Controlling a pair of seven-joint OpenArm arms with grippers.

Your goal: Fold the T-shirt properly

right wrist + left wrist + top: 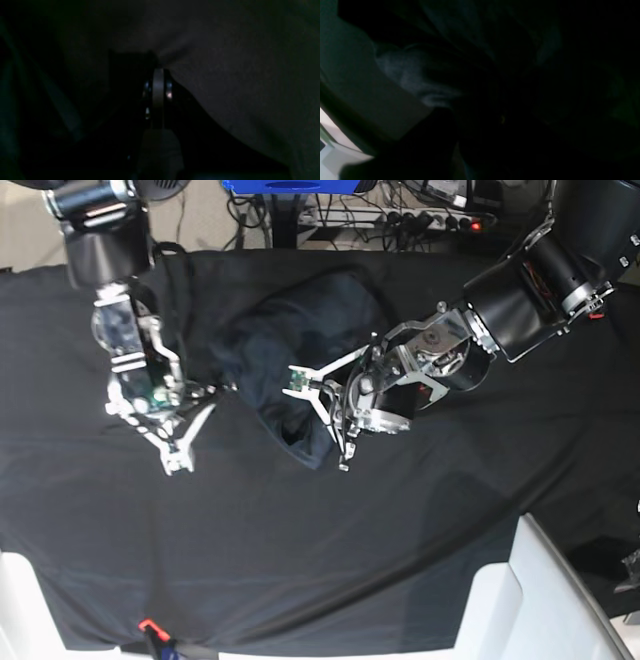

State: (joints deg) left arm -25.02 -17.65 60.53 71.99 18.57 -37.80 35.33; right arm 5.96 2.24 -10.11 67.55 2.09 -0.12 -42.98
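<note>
Base view shows your T-shirt (300,330) still a crumpled heap on the black cloth (400,520), mid-table, nothing folded yet. Your left gripper (335,420) looks pinched on its near edge; your right gripper (178,442) is clenched beside it, apparently empty.

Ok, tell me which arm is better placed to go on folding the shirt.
Probably the left. The left gripper is right on the bunched T-shirt, its fingers over the near edge, apparently pinching fabric. The right gripper is shut and lies on the black cloth beside the shirt's edge.
</note>
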